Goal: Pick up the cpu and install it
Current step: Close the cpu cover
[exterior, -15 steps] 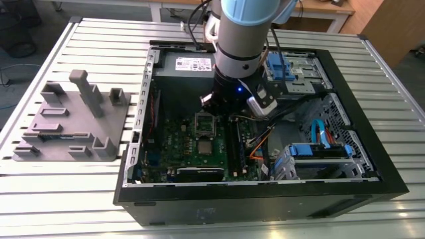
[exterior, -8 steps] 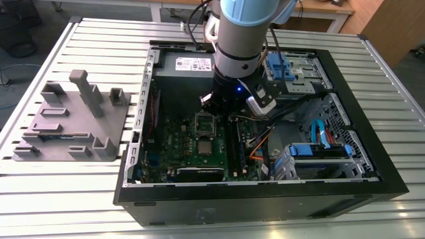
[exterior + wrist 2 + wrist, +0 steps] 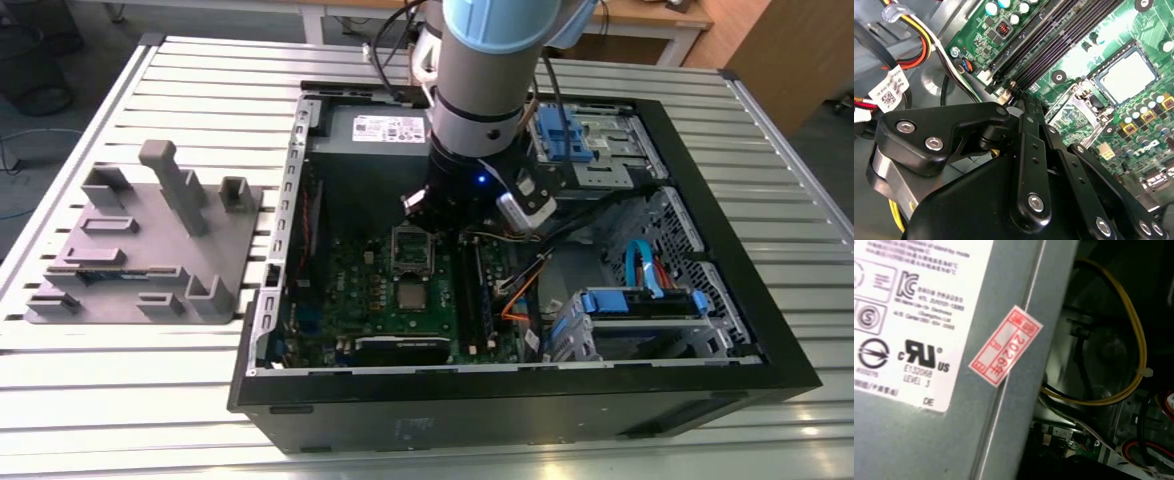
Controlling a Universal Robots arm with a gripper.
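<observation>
In the exterior view my gripper (image 3: 435, 214) hangs inside the open computer case, low over the upper part of the green motherboard (image 3: 350, 290). The cpu (image 3: 414, 295), a small silvery square, lies flat on the board just in front of the taller silver socket frame (image 3: 411, 250). In the second wrist view the cpu (image 3: 1126, 75) sits inside a dark square surround, apart from the black gripper (image 3: 1023, 102). The metal socket frame (image 3: 1074, 112) stands between the two. The gripper's linkage hides its tips.
A grey plastic fixture (image 3: 134, 250) stands on the slatted table at the exterior view's left. Around the arm are the power supply (image 3: 929, 340), blue drive bays (image 3: 574, 135), memory slots (image 3: 1054, 45) and cable bundles (image 3: 929, 47). The case walls (image 3: 534, 405) ring the board.
</observation>
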